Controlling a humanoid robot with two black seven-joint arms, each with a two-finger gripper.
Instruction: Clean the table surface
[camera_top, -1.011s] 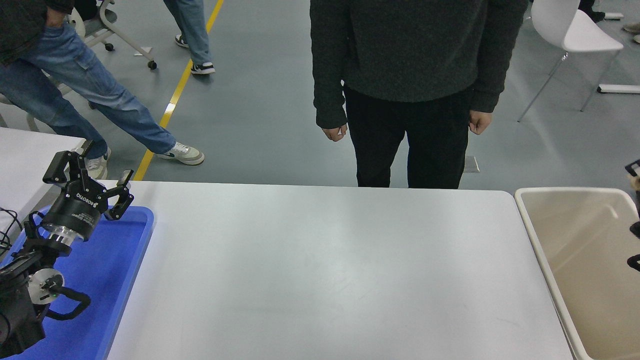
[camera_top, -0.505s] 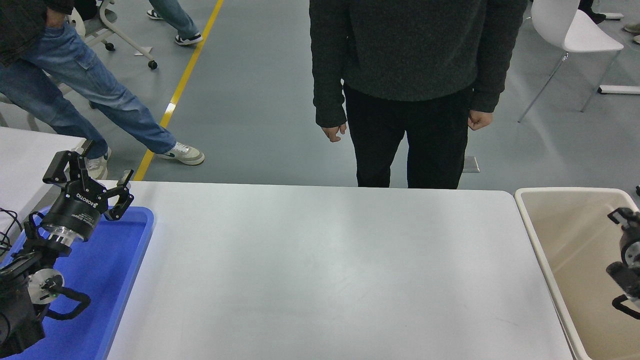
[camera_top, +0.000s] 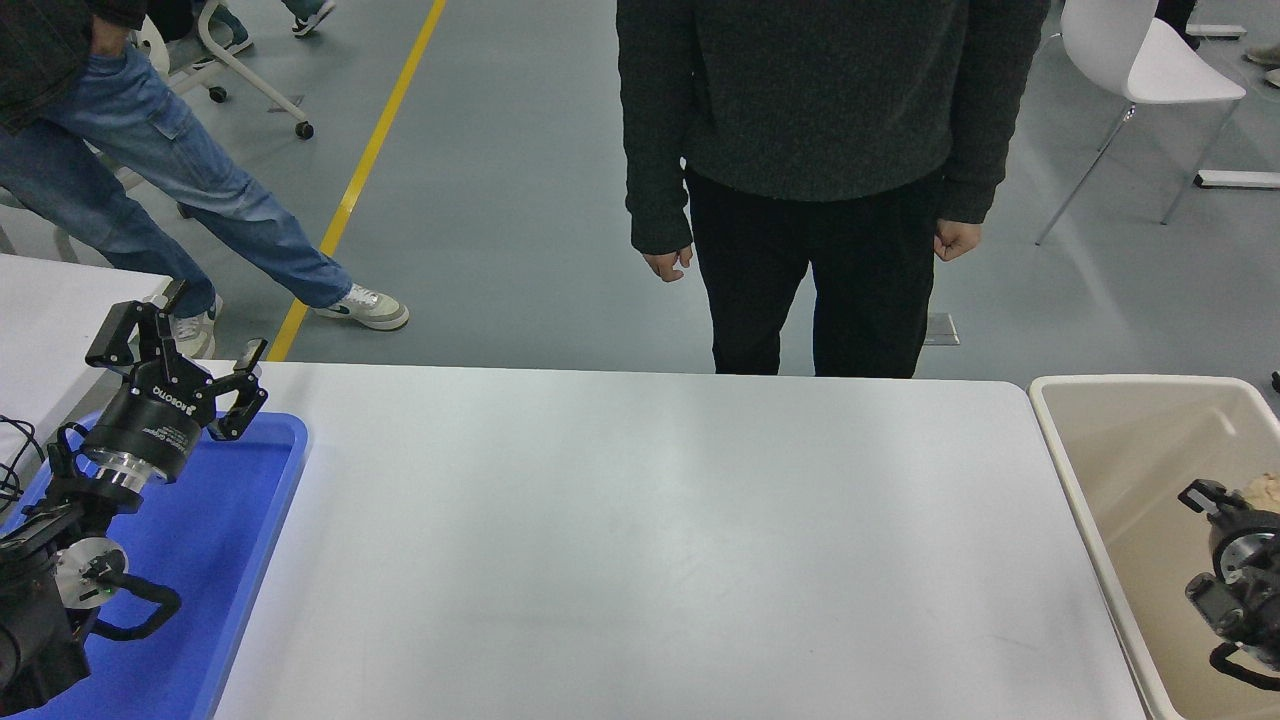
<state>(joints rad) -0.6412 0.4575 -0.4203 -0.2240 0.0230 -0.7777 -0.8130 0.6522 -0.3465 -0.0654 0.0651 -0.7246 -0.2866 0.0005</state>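
Note:
The white table surface (camera_top: 650, 540) fills the middle of the head view and is bare. My left gripper (camera_top: 180, 335) is parked open and empty above the far end of the blue tray (camera_top: 270, 480) at the lower left. My right gripper (camera_top: 1215, 505) comes in at the right edge and sits low inside the beige bin (camera_top: 1075, 470). A small tan lump (camera_top: 1265, 490) shows right beside it at the picture's edge. I cannot tell whether the gripper holds it.
A person in a dark sweater (camera_top: 820, 120) stands at the table's far edge, hands down. Another person in jeans (camera_top: 150, 170) stands at the far left. A second white table (camera_top: 50, 310) is at the left, and a white chair (camera_top: 1150, 60) at the back right.
My right gripper has come down and leftward from the right edge into the beige bin. The left arm has not moved. Feet at the far back have moved further back and left.

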